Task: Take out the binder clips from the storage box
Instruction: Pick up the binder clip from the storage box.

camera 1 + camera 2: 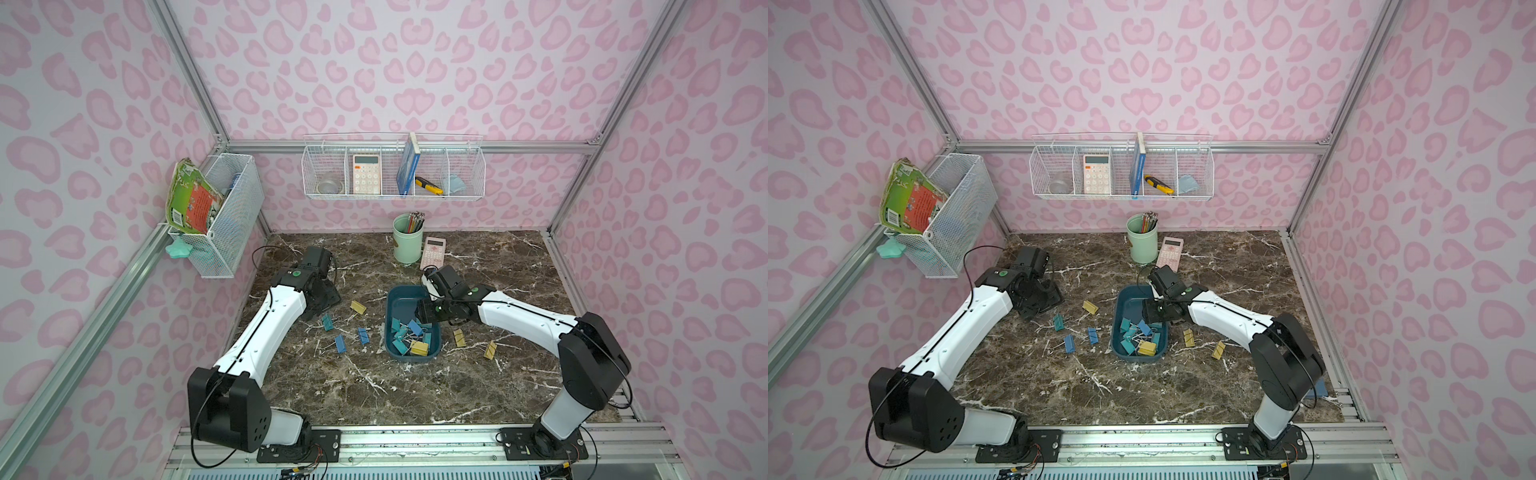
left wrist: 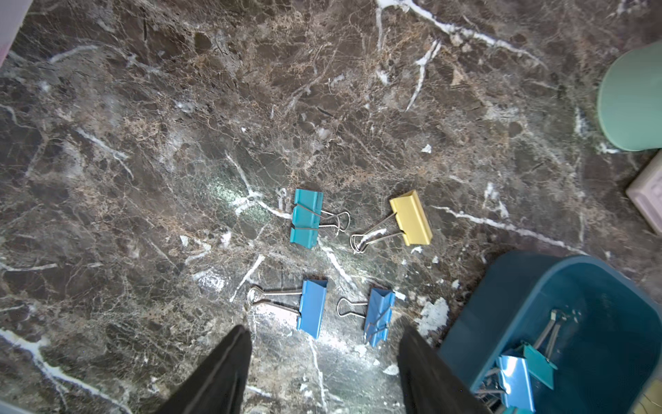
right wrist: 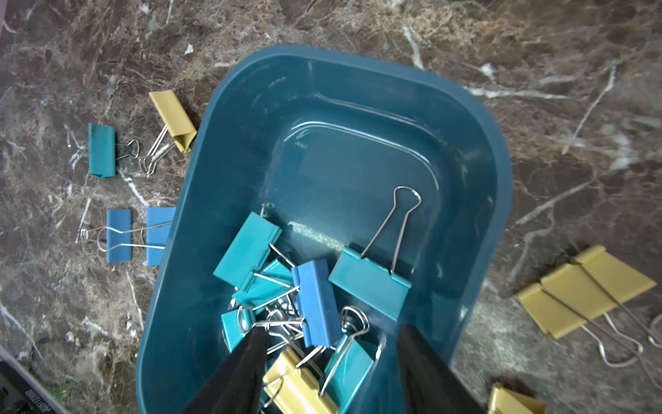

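White arm shells (image 1: 270,324), black joints (image 1: 590,365), black cables (image 1: 195,419)

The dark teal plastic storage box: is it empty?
Not empty: teal, blue and yellow binder clips lie heaped at one end of the box; the rest is bare.

1. Green-and-red packet (image 1: 189,199), in the mesh basket (image 1: 237,224) left of the mint pencil cup (image 1: 407,247): barcode and printed lines, too small to read.
2. White calculator (image 1: 367,174) above the cup, pink calculator (image 1: 433,252) beside it: key markings blurred.
3. No word or number reads clearly.
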